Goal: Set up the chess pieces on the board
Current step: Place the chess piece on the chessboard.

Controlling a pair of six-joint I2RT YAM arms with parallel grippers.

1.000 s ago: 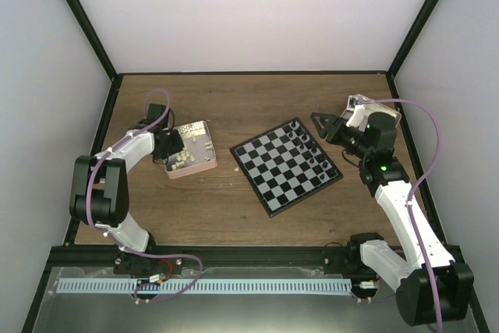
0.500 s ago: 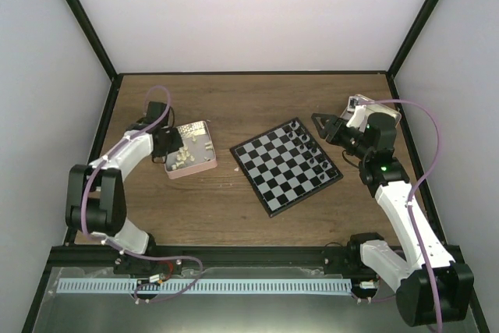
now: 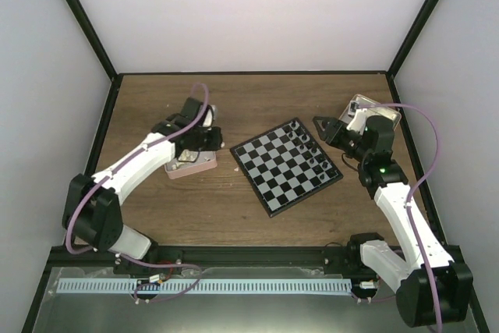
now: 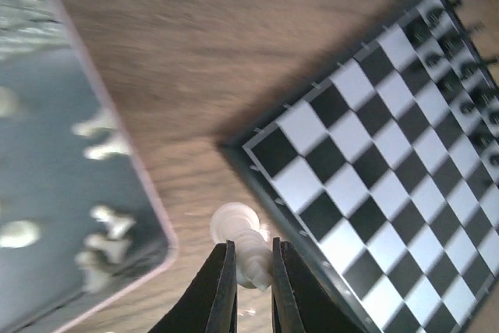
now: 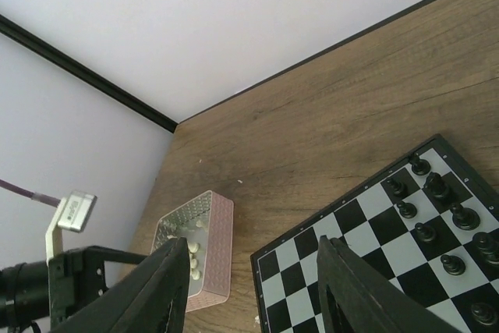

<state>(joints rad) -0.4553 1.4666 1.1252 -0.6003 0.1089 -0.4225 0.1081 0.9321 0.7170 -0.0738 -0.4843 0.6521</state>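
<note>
My overhead view sits high above and behind both arm bases. It looks down and forward over the whole table (image 3: 234, 107), far enough back to take in the board (image 3: 286, 164), the pink tin (image 3: 195, 168) and the white walls (image 3: 249, 13). My left wrist camera looks steeply down from close above the tabletop, past the left gripper (image 4: 251, 259) at its bottom edge. It is so near that one white chessman (image 4: 242, 239) looms large. It catches the tin's right side and the board's left corner. My right wrist camera rides higher and farther off, tilted across the table toward the far left corner, past the right gripper (image 5: 251, 243). All three views share the tin and that corner of the board.
</note>
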